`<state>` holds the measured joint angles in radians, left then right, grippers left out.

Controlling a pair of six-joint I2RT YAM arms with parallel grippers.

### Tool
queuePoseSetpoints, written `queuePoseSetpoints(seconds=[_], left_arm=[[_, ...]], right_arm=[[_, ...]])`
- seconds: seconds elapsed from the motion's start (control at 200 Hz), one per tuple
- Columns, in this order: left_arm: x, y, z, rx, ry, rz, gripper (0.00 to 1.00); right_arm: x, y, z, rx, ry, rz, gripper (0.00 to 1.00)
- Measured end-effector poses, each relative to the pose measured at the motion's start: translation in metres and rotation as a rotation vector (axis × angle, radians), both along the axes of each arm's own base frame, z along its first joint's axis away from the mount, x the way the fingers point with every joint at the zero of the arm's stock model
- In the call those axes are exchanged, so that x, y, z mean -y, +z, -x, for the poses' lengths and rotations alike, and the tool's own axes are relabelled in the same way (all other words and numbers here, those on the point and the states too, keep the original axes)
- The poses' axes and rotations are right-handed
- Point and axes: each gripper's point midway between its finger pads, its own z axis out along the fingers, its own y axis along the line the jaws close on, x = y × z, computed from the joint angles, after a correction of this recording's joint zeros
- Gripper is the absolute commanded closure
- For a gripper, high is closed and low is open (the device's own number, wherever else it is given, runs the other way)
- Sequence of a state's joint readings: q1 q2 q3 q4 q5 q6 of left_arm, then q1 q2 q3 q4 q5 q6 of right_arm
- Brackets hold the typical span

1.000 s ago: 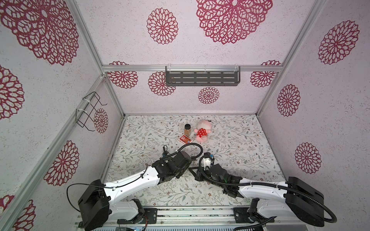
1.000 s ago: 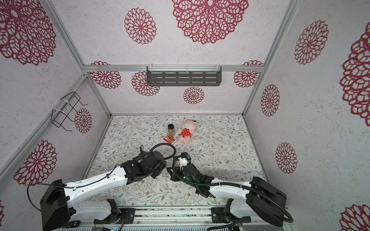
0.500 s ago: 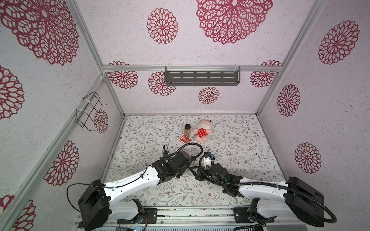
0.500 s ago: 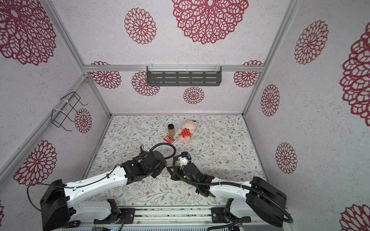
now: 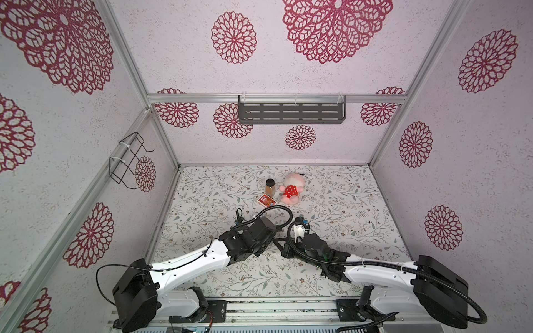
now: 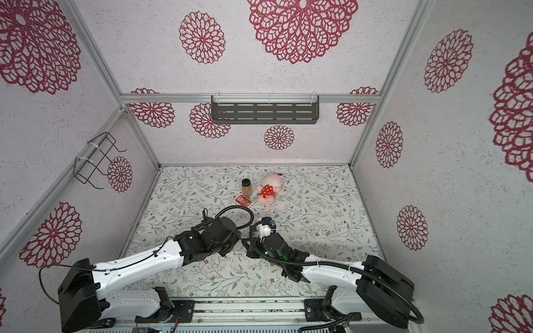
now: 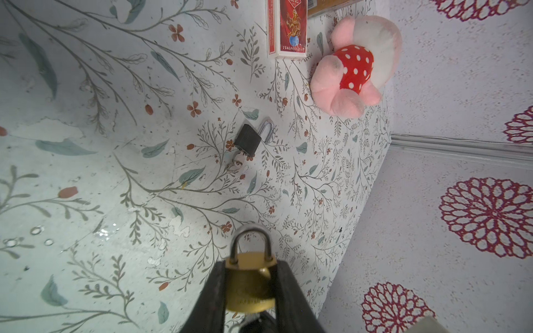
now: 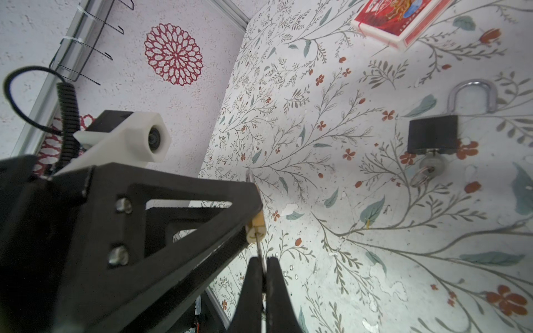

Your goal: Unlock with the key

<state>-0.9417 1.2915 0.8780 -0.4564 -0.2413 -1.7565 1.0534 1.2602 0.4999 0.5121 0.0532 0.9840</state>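
Brass padlock: task item, held off surface.
Top views: left arm and right arm tips meet at centre, unchanged from second ago; plush toy at 12 o'clock.
Left wrist: left fingers clamp lock body; shackle seated.
Right wrist: right fingers pinched on key; blade apparently in keyway.
No turn evident; unlocking pending.

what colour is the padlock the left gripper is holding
The padlock has a brass-gold body and a silver shackle. It shows best in the left wrist view.
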Motion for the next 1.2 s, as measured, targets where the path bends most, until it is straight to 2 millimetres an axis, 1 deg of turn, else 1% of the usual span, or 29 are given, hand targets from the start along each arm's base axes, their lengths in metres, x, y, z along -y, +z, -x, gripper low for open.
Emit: queuePoseSetpoints(seconds=[0.195,0.41,0.61,0.876,1.086,1.201], left_arm=[[0.004,0.001,0.000,-0.004,-0.009,0.011,1.00],[0.006,0.002,-0.001,-0.003,-0.015,0.019,1.00],[0.009,0.006,-0.005,0.011,-0.019,0.016,1.00],[0.012,0.009,-0.007,0.026,-0.025,0.028,1.00],[0.016,0.015,-0.012,0.055,-0.016,0.053,1.00],[0.016,0.015,-0.013,0.065,-0.011,0.060,1.00]], right_arm=[[-0.004,0.001,-0.003,0.019,-0.003,0.043,1.00],[-0.006,0.002,-0.006,0.019,-0.014,0.034,1.00],[-0.004,0.005,-0.010,0.024,-0.043,0.016,1.00],[-0.001,0.008,-0.011,-0.014,-0.070,-0.071,1.00],[0.002,0.013,-0.016,-0.057,-0.110,-0.163,1.00],[0.003,0.013,-0.018,-0.087,-0.129,-0.206,1.00]])
